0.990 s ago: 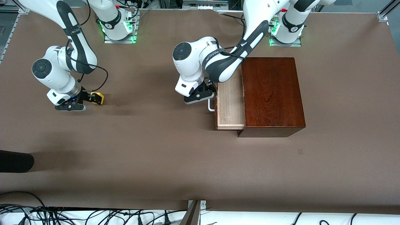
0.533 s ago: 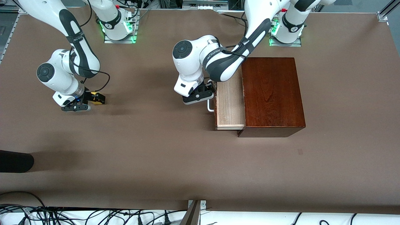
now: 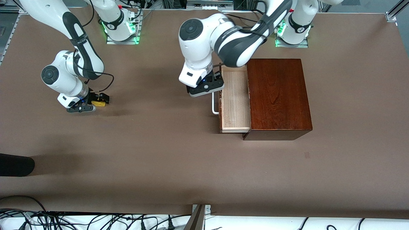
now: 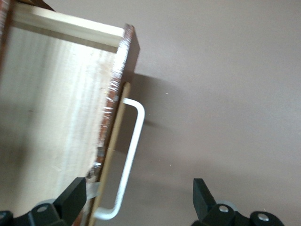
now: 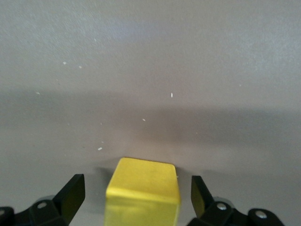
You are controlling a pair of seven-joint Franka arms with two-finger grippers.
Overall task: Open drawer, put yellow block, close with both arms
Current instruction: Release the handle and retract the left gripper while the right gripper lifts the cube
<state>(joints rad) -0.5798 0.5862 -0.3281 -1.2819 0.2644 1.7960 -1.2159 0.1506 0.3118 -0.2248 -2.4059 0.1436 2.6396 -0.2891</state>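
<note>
Drawer (image 3: pixel 235 102): pulled out of mahogany box (image 3: pixel 278 95). Left gripper (image 3: pixel 209 88): fingers apart, over the white handle (image 3: pixel 215 103). Yellow block (image 3: pixel 98 102): on table (image 3: pixel 159 153), between spread fingers of right gripper (image 3: pixel 92 103), ungripped.

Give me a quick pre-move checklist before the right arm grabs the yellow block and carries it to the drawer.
1. Drawer pulled out of the wooden box: ok, the pale tray is exposed.
2. Tray free of objects: ok in the front view.
3. Left gripper off the handle: ok, it is open above the handle end, fingers apart, not touching.
4. Right gripper open: ok.
5. Yellow block between the right fingers: ok, centred with gaps on both sides, not yet gripped.
6. Left arm clear of the drop path over the tray: not ok, its wrist hangs by the tray's edge.
</note>
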